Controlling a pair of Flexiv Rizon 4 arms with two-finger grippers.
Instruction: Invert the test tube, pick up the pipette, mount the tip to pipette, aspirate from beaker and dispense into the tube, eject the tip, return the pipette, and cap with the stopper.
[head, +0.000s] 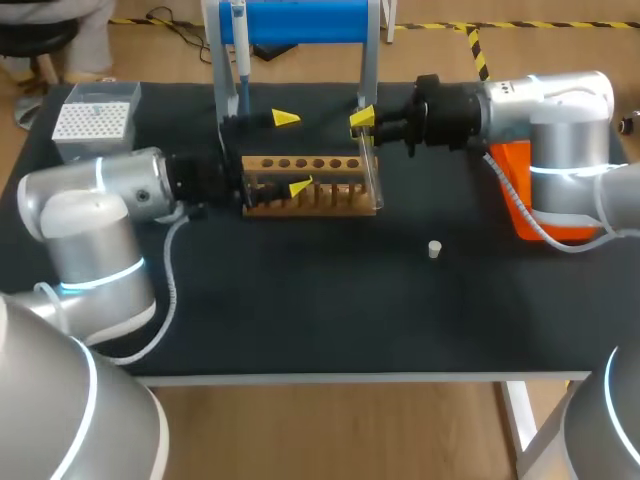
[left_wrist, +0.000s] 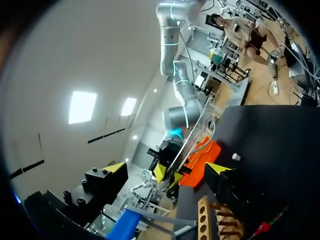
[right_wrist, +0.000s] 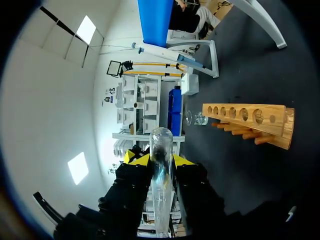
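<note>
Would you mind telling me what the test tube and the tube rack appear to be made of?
The test tube looks like clear glass or plastic, glossy; the room shows through it. The rack looks like unpainted wood, matte, tan with dowel pegs.

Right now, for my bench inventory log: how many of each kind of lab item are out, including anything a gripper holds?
Test tube: 1
Wooden rack: 1
Pipette: 1
Pipette stand: 1
Tip box: 1
Stopper: 1
Beaker: 1
Orange container: 1
Total: 8
</note>
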